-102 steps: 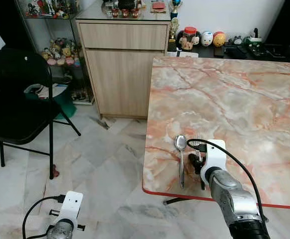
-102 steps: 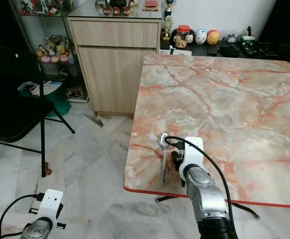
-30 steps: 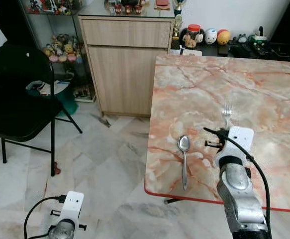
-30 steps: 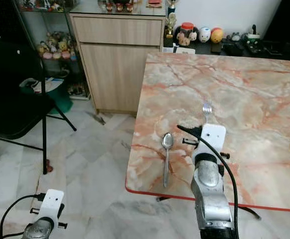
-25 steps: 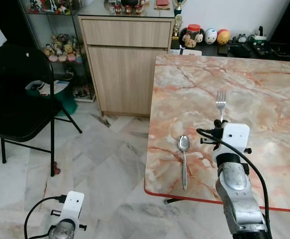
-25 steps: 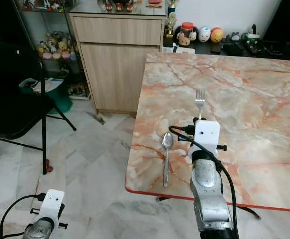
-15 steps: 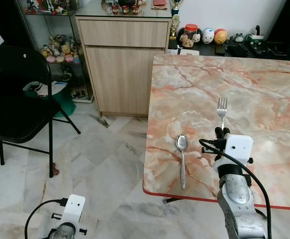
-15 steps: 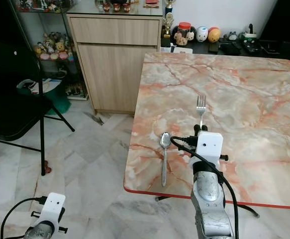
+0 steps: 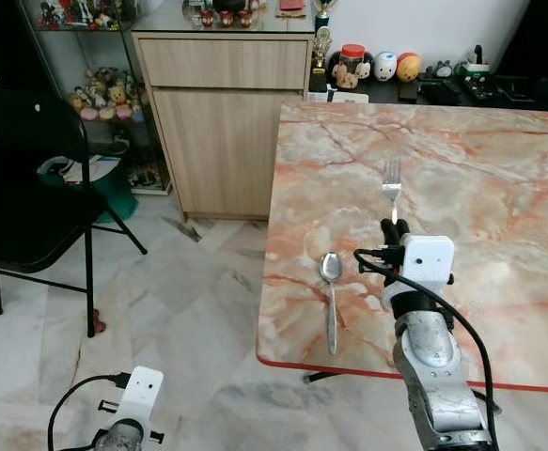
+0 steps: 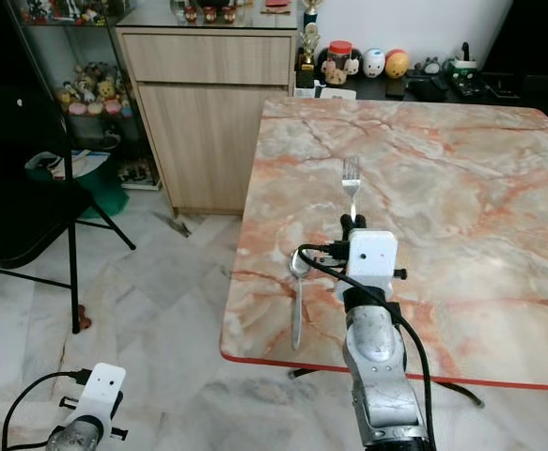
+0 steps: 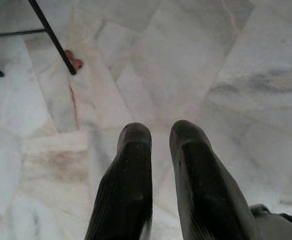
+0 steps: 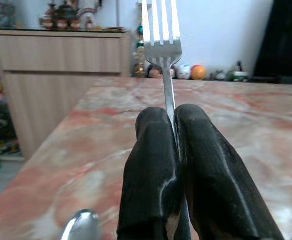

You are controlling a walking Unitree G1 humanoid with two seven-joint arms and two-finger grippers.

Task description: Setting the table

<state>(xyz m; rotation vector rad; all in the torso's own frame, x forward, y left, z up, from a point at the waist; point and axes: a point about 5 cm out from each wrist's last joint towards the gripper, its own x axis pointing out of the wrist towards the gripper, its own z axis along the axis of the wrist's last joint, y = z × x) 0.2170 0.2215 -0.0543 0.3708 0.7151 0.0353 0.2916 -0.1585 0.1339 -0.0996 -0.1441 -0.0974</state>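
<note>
A home dining room: marble-patterned table (image 9: pixel 499 188), wooden sideboard (image 9: pixel 222 113), toy-filled glass shelves (image 9: pixel 95 94).

Slim silver metal fork (image 9: pixel 391 178): four tines, held above pink-and-orange marble worktop (image 9: pixel 499 188), tines pointing away from robot, handle pinched between black fingers of right claw (image 12: pixel 172 125), near worktop's front-left part.

Silver metal spoon (image 9: pixel 330 291): lies flat on worktop, bowl away from robot, handle toward red front edge, just left of fork.
</note>
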